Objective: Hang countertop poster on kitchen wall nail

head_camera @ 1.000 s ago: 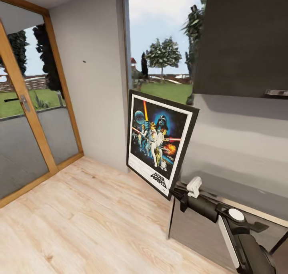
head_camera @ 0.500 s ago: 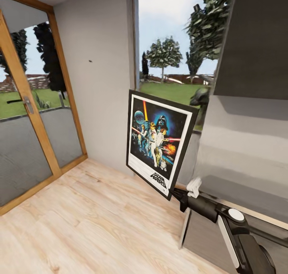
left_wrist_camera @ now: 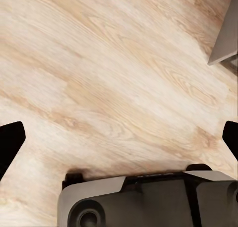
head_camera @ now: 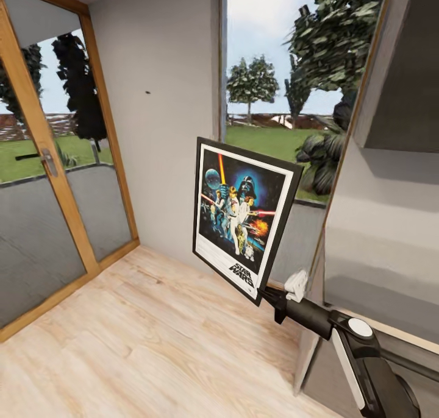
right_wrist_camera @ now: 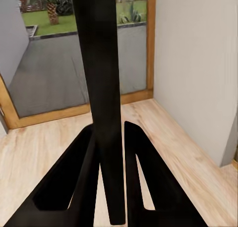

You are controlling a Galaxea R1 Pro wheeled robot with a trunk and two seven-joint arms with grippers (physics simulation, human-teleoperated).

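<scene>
Poster, a black-framed, white-bordered Star Wars print with colourful figures on dark blue, hung tilted in the air above the pale wood floor, gripped at its lower corner by the right hand, whose two black fingers were clamped on the frame edge. A tiny dark nail sat on the light-grey wall, well apart. The left hand was spread wide over the floor, holding nothing.

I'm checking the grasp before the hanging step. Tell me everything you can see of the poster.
The poster is a flat rectangle with a thin black frame, a white border, colourful figures on dark blue and a black Star Wars title. It is held upright in the air, slightly tilted, above the wood floor. The right gripper clamps its lower right corner; the right wrist view shows its dark edge between the jaws.
</scene>
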